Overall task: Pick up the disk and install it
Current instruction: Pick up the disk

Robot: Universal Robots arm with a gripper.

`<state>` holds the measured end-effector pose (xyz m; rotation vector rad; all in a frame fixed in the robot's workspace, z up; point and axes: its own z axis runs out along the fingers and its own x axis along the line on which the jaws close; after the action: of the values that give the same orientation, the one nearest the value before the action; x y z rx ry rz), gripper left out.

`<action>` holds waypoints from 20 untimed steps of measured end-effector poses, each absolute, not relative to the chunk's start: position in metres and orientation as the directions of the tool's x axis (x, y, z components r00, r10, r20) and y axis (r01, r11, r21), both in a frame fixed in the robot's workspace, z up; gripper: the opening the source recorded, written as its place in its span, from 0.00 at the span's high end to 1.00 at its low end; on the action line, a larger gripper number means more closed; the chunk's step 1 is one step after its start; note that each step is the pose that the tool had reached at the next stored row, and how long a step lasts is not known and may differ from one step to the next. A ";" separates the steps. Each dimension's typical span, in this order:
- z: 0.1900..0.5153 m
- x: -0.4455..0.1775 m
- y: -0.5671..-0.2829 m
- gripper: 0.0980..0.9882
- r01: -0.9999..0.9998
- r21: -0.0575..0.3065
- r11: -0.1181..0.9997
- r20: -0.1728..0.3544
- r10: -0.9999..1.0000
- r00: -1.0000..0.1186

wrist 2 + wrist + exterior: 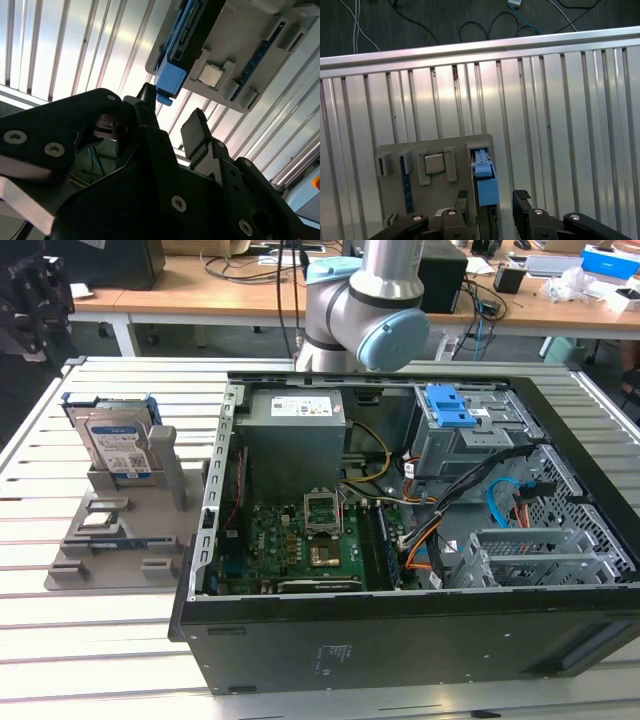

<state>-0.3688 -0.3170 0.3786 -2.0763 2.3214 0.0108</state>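
We hold the black gripper (491, 202) spread and empty over the blue-framed silver disk (487, 189).
It stands upright in a grey holder (170, 478) at the exterior view's left, on a slatted aluminium table (90, 640), wooden desks (200, 300) behind; we judge it stiff, dense, knock-shy, best pinched across its flat faces.

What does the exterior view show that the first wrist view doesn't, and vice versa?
Exterior view adds: the open computer case with its circuit board, and the arm. First wrist view adds: the gripper, open, over the disk's blue edge, and floor cables. Both share the disk upright in its grey holder on the ribbed table.
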 end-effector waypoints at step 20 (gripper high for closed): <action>0.351 -0.366 -0.317 0.57 -0.994 -0.013 0.111 -0.020 -0.994 -0.111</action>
<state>-0.3664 -0.3169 0.3513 -2.0786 2.3239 0.0052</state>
